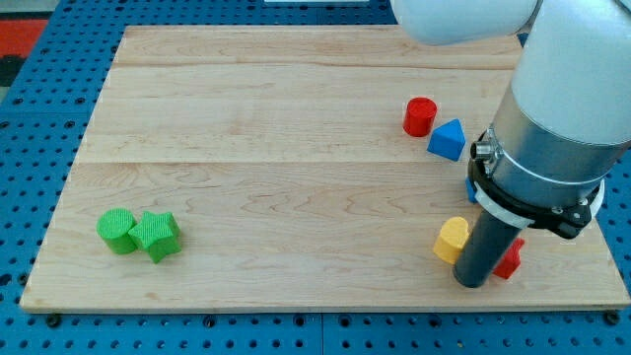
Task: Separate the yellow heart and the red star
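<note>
Wooden worktop point(296, 148) on a blue pegboard base point(30, 128). The arm point(557, 118) comes in from the view's top right, big white-grey body, ending in a dark rod. My tip point(472, 283) sits low on the view's right, near the bottom edge of the worktop. No jaws on this rig, just the rod, so nothing to call apart or together.

Yellow heart point(453, 239) lies just to the view's left of the rod, touching it or almost touching, can't tell which. Red star point(510, 258) is on the rod's right side, mostly hidden behind it, only a small red part shows. So my tip is between the two blocks, heart on the left, star on the right.

Red cylinder point(420, 116) stands further up on the right half, with a blue triangular block point(448, 139) just beside it, to its lower right, about touching.

On the view's lower left, well apart from all that: green cylinder point(118, 231) and green star-like block point(156, 236), pressed together.
</note>
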Robot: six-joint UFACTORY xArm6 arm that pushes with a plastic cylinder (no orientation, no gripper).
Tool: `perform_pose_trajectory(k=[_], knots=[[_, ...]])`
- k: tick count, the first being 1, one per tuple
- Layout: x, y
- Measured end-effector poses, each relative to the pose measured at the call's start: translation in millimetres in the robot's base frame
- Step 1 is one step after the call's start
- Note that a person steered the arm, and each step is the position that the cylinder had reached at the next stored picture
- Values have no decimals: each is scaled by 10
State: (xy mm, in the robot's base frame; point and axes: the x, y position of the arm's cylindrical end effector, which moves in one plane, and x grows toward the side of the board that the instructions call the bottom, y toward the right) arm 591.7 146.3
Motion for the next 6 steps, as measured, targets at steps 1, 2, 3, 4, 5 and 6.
perform_pose_trajectory(k=[1, 2, 3, 4, 5, 6], knots=[[0, 25], [0, 79], [-39, 79], [-157, 1], [-335, -198], [-604, -351]])
